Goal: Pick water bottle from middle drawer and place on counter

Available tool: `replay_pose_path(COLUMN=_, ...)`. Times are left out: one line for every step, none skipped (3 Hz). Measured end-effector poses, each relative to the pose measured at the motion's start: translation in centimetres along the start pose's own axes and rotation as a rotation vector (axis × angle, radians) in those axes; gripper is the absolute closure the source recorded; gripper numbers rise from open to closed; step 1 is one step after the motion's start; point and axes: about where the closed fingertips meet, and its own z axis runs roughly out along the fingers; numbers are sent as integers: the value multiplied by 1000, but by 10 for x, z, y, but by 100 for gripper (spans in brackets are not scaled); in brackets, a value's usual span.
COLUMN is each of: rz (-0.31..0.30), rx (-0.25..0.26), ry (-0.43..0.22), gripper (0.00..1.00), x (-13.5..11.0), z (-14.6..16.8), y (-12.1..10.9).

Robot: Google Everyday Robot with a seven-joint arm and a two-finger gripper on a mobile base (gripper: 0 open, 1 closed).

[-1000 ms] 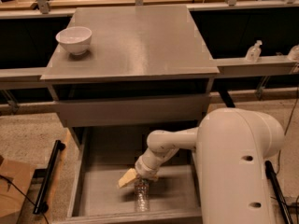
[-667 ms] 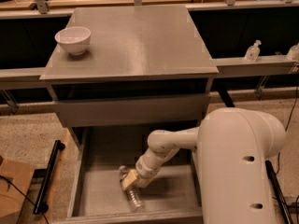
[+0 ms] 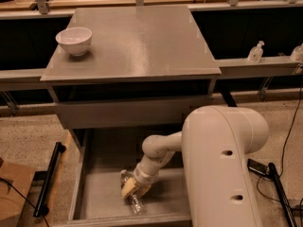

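Camera view. We see the gripper (image 3: pixel 129 190) lowered into the open middle drawer (image 3: pixel 102 193), at the end of the white arm (image 3: pixel 158 148). It sits over the middle of the water bottle (image 3: pixel 136 203), which lies on its side on the drawer floor near the front wall. Whether the gripper has closed on the bottle we cannot tell. Above, the grey bench (image 3: pixel 142 46) carries a white bowl (image 3: pixel 74 40) near the middle of its left edge.
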Motion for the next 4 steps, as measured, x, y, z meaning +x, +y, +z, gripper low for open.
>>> replay_pose_path(rz=0, rx=0, ry=0, gripper=100, x=0, z=0, y=0)
replay_pose_path(rz=-57, rx=-24, ry=-7, gripper=100, x=2, z=-37, y=-5)
replay_pose_path(rz=-138, rx=-116, ry=-93, gripper=100, x=-10, z=-130, y=-21)
replay_pose_path(rz=-271, rx=-141, ry=-149, gripper=100, x=-13, z=-219, y=-35)
